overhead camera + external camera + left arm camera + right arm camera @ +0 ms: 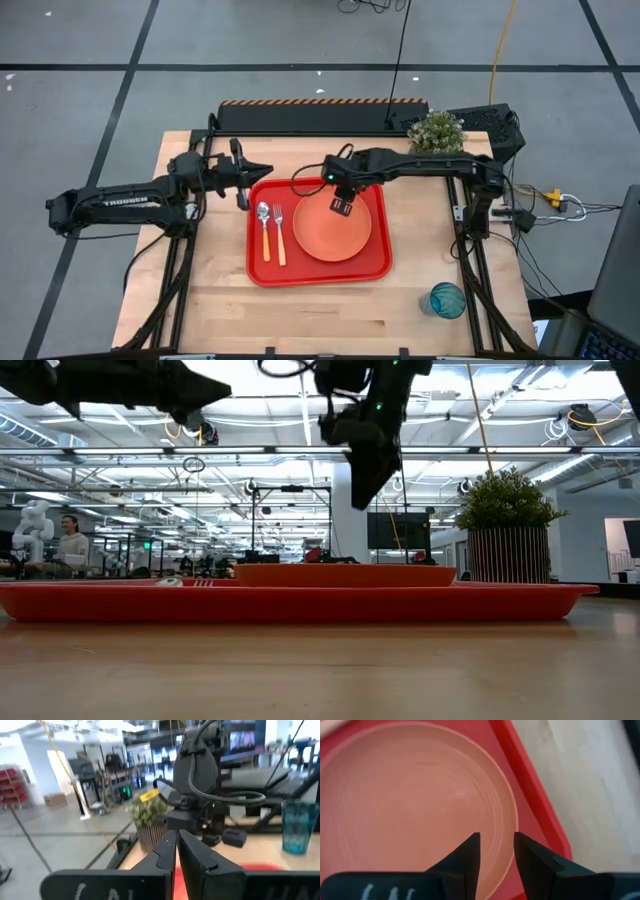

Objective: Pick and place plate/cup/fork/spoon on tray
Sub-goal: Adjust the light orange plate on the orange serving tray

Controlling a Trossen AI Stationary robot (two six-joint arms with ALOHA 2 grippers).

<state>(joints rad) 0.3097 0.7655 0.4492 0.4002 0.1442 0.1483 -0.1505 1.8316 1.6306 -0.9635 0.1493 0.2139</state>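
From above, you have the red tray [318,272] near the middle of the bench [220,310], with the orange plate [325,237] lying in its right half and the spoon [264,228] and fork [279,230] side by side in its left half. Your right hand [342,207] hangs over the plate's far rim. The left hand [262,167] waits over the tray's far left corner. The cup [447,299] stands alone near the bench's front right corner, well apart from the tray, and a potted plant [436,131] sits at the far right edge.

From bench level, the right hand [362,495] is clear above the plate [345,574], touching nothing.

In the left wrist view, the left hand [177,851] has its fingers pressed together and empty. The cup [298,827] shows beyond it.

In the right wrist view, the right hand [497,851] is parted by a narrow gap and holds nothing, poised above the plate's [405,800] rim beside the tray's [535,805] edge.

The cup looks like the one piece left. Judge it light, stiff and smooth-walled, so likely slippery and easy to tip. Take it across the middle of its wall with the fingers well spread first, squeeze gently, and set it upright on a bare part of the tray.
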